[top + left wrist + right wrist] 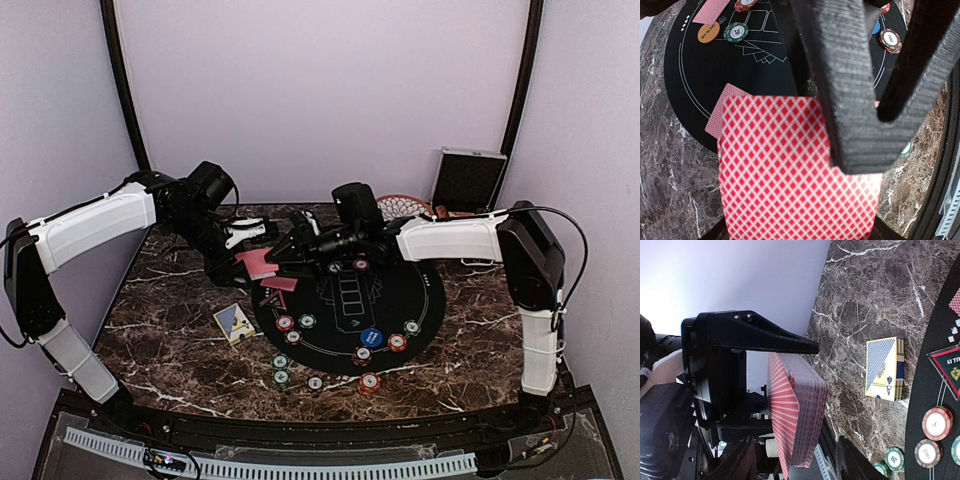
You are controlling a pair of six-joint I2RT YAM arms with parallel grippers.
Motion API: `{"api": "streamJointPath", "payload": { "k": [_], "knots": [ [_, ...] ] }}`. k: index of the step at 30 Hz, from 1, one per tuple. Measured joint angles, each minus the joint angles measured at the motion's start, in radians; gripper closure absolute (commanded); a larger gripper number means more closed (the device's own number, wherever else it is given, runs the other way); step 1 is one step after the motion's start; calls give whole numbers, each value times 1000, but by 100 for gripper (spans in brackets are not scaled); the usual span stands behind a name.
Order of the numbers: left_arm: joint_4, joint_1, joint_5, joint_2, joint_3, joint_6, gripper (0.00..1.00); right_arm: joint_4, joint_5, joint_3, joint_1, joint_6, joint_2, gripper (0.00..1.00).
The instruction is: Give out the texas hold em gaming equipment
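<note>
Above the left rim of the black round mat (345,300), the left gripper (875,142) is clenched on a deck of red-backed cards (790,185). It holds the deck in the air, diamond-patterned back up. The right gripper (829,395) reaches across the mat from the other side and meets it there. Its two fingers stand apart, one on either side of the deck, and I can't tell whether either one touches the cards.

Below the deck, a loose card (722,112) lies face down on the mat's left edge. Farther in on the mat sits an orange disc (709,34) marked BIG BLIND, with a green chip (736,32) just beside it. A blue disc (370,337) lies near the mat's front rim, with red chips (397,342) close to it. More red and green chips cluster on the mat's front-left part.

A few chips (281,377) lie off the mat on the marble table (170,340), just in front of the mat's rim. A blue-and-gold card box (884,367) lies flat on the marble to the left of the mat. Beyond the mat's far right side are a patterned bowl (400,205) and an open silver case (468,180).
</note>
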Motion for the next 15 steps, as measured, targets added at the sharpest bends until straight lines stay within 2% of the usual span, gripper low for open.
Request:
{"api": "streamJointPath", "payload": {
  "k": [7,12,15],
  "knots": [
    [0,0,3,0,0,0,100,-23,0,19,6,-1,16,47],
    [0,0,5,0,0,0,100,-51,6,32,6,-19,20,58],
    [-1,0,7,0,0,0,100,-62,13,34,6,-33,20,61]
  ]
}}
